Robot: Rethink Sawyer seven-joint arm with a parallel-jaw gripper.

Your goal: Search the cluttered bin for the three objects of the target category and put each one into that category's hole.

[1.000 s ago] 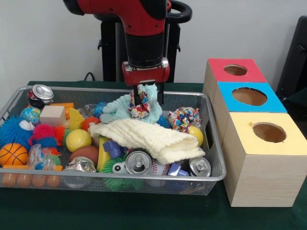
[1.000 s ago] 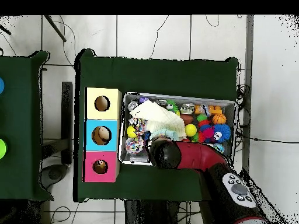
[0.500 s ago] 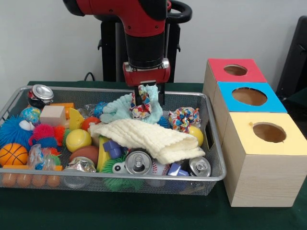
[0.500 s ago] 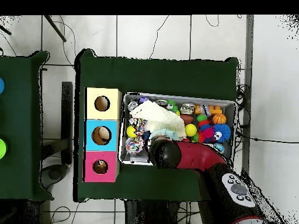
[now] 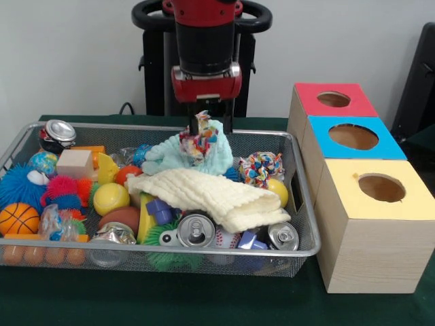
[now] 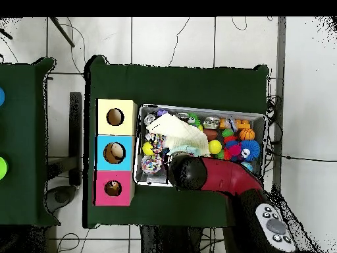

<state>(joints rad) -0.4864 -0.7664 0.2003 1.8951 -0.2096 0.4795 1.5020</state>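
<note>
Tool: my tool (image 5: 204, 122) is open above a multicoloured patterned cloth (image 5: 198, 144) and hangs over the far side of the wire bin (image 5: 304, 224).
Load: none; the patterned cloth rests in the bin, and a mint-green fuzzy cloth (image 5: 178, 156) bunches around it.
Beneath: a cream knitted cloth (image 5: 211, 193) lies folded across the middle of the bin, apart from the patterned cloth.
Other clutter: a knotted rope toy (image 5: 260, 168) sits just beside the cream cloth; balls, cans and blocks fill the rest.
Holes: three boxes stand in a row beside the bin: red box (image 5: 331, 100), blue box (image 5: 351, 138), yellow box (image 5: 378, 188), each with a round hole on top.
Done: I judge no soft item is lifted now. In the overhead view something pale shows in the blue box's hole (image 6: 114, 153), but I cannot tell what.
Left: grasp a soft piece, carry it to its hole, release it, then return for the remaining soft pieces.
Counter: green cloth counter (image 5: 204, 299) carries bin and boxes.
</note>
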